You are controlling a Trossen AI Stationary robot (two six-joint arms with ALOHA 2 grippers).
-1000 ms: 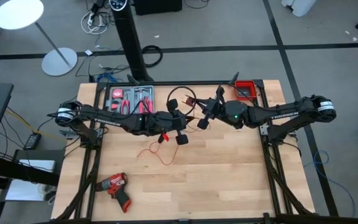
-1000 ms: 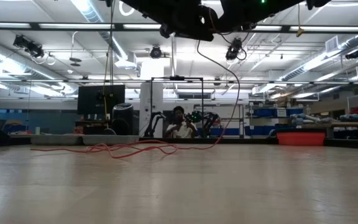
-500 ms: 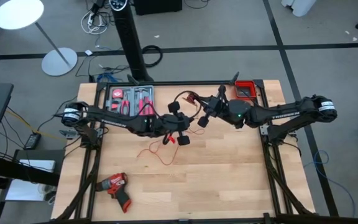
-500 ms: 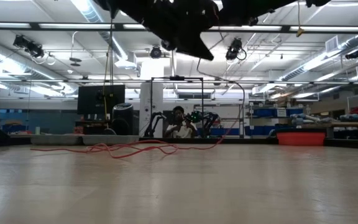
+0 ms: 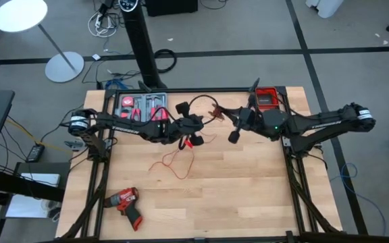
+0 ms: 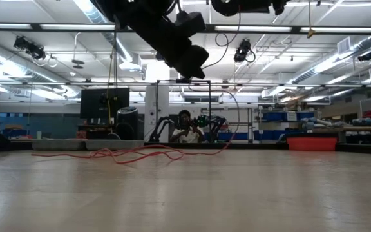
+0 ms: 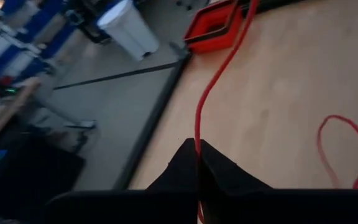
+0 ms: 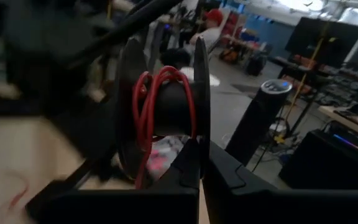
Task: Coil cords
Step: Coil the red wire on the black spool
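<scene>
With jaws clamped on the red wire (image 7: 211,93), left gripper (image 7: 197,160) tensions it for winding; right gripper (image 8: 199,163) closed, probably pinching the spool (image 8: 166,112) steady.

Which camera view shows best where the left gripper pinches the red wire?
The left wrist view: the left gripper is shut on the red wire, which runs on over the table. The high view shows only a thin red line; the low view shows wire lying on the table; the right wrist view shows red loops.

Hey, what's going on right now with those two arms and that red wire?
Left end effector shut on red wire. Right end effector shut, red wire wound on spool. Slack loops on table. Nothing blocking.
</scene>
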